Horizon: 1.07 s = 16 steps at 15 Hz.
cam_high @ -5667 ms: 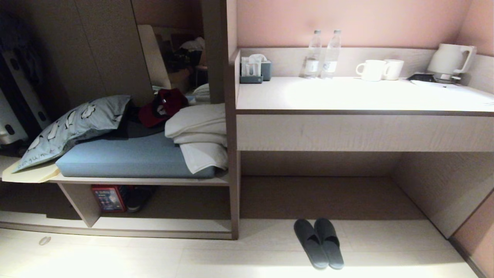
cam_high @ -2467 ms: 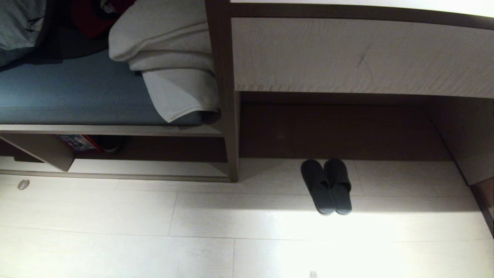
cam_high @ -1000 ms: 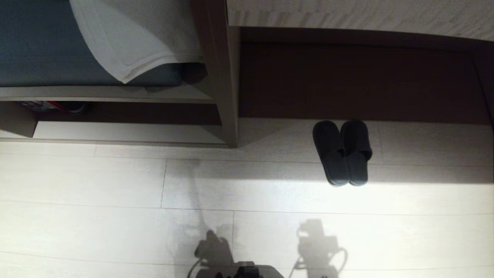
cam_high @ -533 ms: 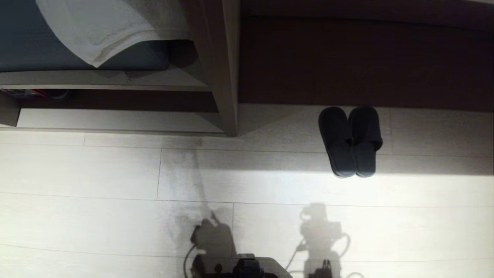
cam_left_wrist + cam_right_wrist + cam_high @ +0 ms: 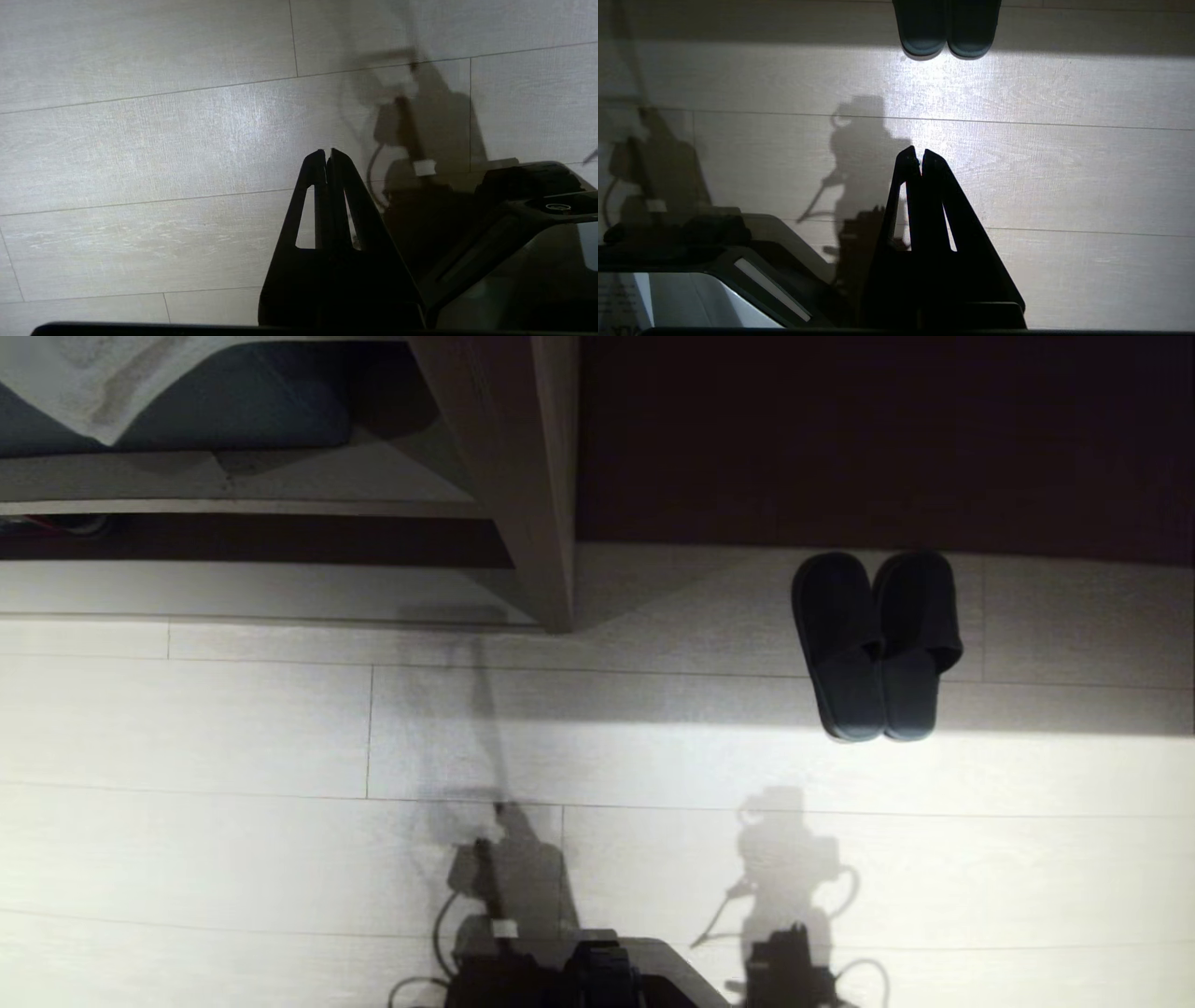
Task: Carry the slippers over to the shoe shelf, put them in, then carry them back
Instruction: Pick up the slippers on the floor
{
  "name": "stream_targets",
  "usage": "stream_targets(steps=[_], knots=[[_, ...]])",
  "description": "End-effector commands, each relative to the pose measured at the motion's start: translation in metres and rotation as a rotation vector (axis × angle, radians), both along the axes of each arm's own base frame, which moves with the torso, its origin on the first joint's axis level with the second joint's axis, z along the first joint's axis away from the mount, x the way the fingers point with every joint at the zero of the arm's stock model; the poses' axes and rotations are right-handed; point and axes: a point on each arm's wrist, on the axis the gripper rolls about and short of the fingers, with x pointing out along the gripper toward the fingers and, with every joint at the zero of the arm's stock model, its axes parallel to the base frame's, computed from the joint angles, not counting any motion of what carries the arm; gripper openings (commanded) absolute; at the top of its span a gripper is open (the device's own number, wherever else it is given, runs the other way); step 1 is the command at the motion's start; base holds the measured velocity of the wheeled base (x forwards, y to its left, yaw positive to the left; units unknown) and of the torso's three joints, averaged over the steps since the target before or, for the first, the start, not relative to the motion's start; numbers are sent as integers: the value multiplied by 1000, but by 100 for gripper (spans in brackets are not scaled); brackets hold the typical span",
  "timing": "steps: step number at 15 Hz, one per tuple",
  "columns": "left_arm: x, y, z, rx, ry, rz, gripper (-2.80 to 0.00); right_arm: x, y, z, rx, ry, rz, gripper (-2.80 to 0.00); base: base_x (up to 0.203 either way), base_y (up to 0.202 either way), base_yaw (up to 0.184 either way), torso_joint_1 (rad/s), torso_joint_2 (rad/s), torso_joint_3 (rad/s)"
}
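Step in hand, by my read: getting down to the slippers (image 5: pixel 876 649) for the pickup, nothing gripped yet. To do it well: bring the right hand (image 5: pixel 915 157) fwd over the heel ends, open wide, pinch both soles together so the pair lifts as one; thin & floppy, so grip near the middle. Right hand is clenched, empty, above bare floor (image 5: pixel 233 728) w/ slippers well ahead. Left hand (image 5: pixel 326 157) likewise clenched, empty, parked. Slippers: dark blue-grey, flat, side by side & touching, toes toward the dark recess, right of the shelf (image 5: pixel 280 593) post.
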Motion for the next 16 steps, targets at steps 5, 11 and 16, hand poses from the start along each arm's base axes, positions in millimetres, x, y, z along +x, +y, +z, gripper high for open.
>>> stream_targets(steps=[5, 11, 16], knots=[[0, 0, 0, 1, 4, 0, -280, 0, 0, 0, 1, -1, 0, -280, 0, 0, 0, 2, 2, -192], [0, 0, 1, 1, 3, -2, -280, 0, 0, 0, 1, -2, 0, -280, 0, 0, 0, 3, 3, -195], [0, 0, 0, 1, 4, 0, -280, 0, 0, 0, 1, -1, 0, -280, 0, 0, 0, 6, 4, -200]])
